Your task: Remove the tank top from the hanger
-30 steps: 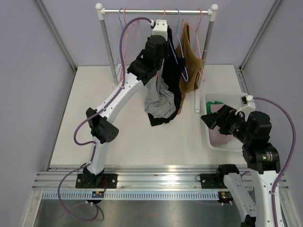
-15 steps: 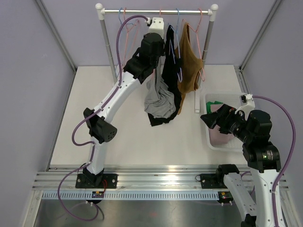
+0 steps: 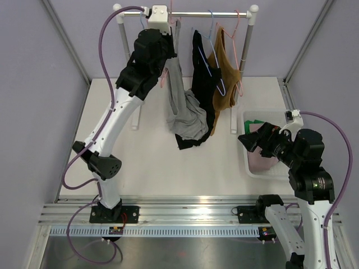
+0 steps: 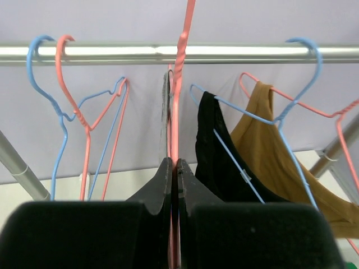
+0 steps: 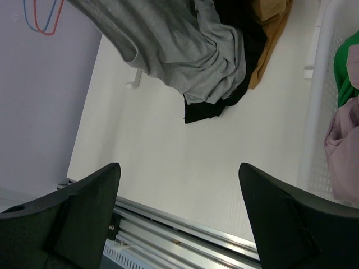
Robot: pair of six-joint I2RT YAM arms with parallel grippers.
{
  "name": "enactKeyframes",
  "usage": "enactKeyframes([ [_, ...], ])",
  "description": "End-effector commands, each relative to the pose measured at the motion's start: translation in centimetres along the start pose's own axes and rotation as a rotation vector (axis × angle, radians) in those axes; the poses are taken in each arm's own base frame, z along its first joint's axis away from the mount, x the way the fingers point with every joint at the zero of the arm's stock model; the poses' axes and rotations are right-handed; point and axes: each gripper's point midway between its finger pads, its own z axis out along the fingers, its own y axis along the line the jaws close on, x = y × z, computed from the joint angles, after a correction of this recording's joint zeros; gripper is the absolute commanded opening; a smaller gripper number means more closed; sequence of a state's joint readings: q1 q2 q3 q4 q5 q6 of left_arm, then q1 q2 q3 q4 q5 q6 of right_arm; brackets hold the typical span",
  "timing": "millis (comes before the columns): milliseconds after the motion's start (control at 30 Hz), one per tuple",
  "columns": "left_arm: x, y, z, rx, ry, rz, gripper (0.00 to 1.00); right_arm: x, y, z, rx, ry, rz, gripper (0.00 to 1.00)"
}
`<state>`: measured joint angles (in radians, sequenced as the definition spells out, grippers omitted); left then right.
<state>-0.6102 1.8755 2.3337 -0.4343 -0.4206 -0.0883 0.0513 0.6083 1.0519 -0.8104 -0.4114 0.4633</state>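
Two arms are bolted at the near edge of a broad, matte white bench (image 3: 140, 162). At its far edge stands a clothes rack (image 3: 124, 45) of grey tube with rounded white corner knobs, topped by a shiny metal rail (image 4: 112, 53). The left arm reaches right up to that rail, while the right arm sits low beside a white plastic bin (image 3: 245, 151).

The grey tank top (image 3: 180, 109) is on the rack, up by the pinched hanger. It is soft jersey, drawn into a narrow band at the top and bunched in loose folds below. Just beside it hang a black garment (image 3: 203, 84) on a blue wire hanger (image 4: 235, 105) and a mustard-brown garment (image 3: 227, 78).

From overhead I see each garment full length. The left wrist camera catches only a thin dark-grey sliver of the tank top beside the wire. The right wrist camera looks down across the bench at the folds. It also shows the bin's perforated wall, with green cloth (image 5: 350, 67) and pale pink cloth (image 5: 342, 151) inside.

The left hand (image 4: 174, 165) has its black fingers pressed together on the thin twisted stem of the pink hanger (image 4: 178, 67), just under the rail. The right hand (image 5: 178, 165) is spread wide with nothing in it, above the bench next to the bin.
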Motion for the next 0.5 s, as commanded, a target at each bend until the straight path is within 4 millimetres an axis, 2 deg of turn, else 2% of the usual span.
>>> enactKeyframes([
  [0,-3.4,-0.8,-3.3,0.102,-0.041,-0.048,0.0,-1.6,1.8,-0.8,-0.058,-0.034,-0.06,0.94],
  [33,-2.7,-0.8,-3.7,0.112,-0.015,-0.045,0.0,-1.6,2.1,-0.9,-0.071,-0.03,-0.078,0.95],
  [67,-4.0,-0.5,-5.4,0.132,-0.035,-0.059,0.0,-1.8,2.4,-0.9,-0.086,-0.032,-0.09,0.96],
  [100,-1.9,-0.6,-5.4,0.136,0.016,-0.067,0.0,-2.1,2.7,-0.9,-0.098,-0.033,-0.099,0.96],
  [267,-0.8,-0.1,-10.1,0.199,0.043,-0.136,0.0,-2.0,5.7,-0.7,-0.28,0.014,-0.149,0.99],
  [300,-0.9,0.5,-12.0,0.208,0.033,-0.145,0.0,-1.5,6.9,-0.9,-0.363,0.047,-0.151,1.0],
  [367,-1.6,0.6,-13.9,0.244,-0.005,-0.173,0.0,-2.0,8.3,-0.9,-0.446,0.035,-0.131,0.99],
  [400,-2.0,0.6,-14.9,0.261,-0.021,-0.185,0.0,-1.6,8.6,-0.7,-0.487,0.062,-0.119,0.99],
  [433,-2.6,1.1,-16.7,0.277,-0.05,-0.201,0.0,-1.6,9.0,-0.8,-0.51,0.069,-0.095,1.0],
  [467,-3.2,1.1,-17.6,0.299,-0.065,-0.214,0.0,-2.1,9.4,-0.8,-0.538,0.049,-0.109,1.0],
])
